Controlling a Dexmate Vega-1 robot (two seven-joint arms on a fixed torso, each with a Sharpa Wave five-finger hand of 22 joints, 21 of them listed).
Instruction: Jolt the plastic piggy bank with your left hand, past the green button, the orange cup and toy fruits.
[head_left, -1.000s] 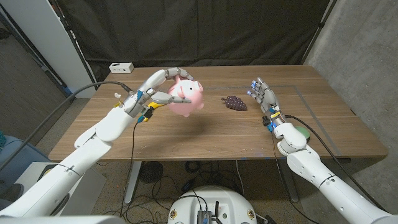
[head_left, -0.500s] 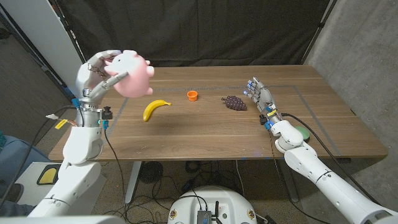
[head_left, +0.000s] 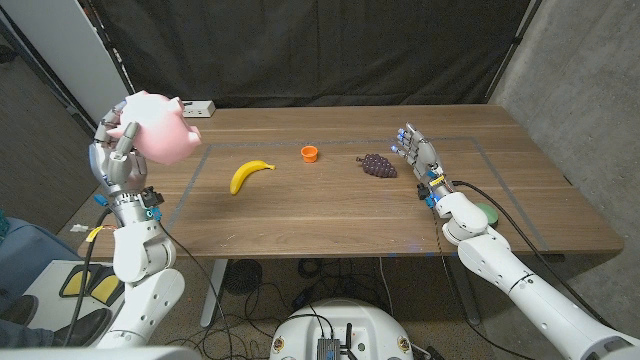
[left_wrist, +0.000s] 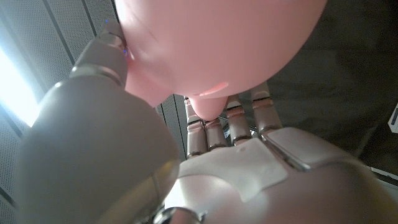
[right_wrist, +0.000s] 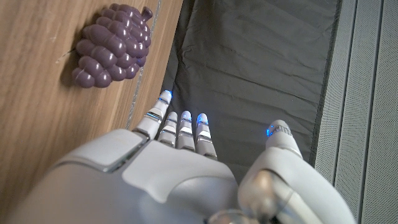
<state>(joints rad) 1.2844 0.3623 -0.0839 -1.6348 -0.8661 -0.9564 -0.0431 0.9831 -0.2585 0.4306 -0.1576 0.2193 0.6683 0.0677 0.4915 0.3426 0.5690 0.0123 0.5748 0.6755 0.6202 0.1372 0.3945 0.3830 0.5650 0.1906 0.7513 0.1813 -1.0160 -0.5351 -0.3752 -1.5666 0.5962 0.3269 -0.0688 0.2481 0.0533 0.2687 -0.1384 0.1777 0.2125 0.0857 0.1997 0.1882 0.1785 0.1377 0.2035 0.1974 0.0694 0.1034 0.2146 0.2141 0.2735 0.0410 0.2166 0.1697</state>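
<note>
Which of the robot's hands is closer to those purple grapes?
Right. The right hand stands just beside the grapes; the left hand holds the piggy bank aloft, far across the table.

Piggy bank (head_left: 160, 128) – smooth glossy pink plastic; table (head_left: 330, 215) – matt wood grain.

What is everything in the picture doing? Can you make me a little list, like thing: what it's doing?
piggy bank: pink, held up in the air past the table's left edge
left hand: grips the piggy bank
right hand: holds nothing, fingers apart, near the grapes
banana: yellow, lying on the table
orange cup: small, between banana and grapes
grapes: purple bunch, lying on the table
green button: partly hidden behind the right arm
table: wooden
</note>
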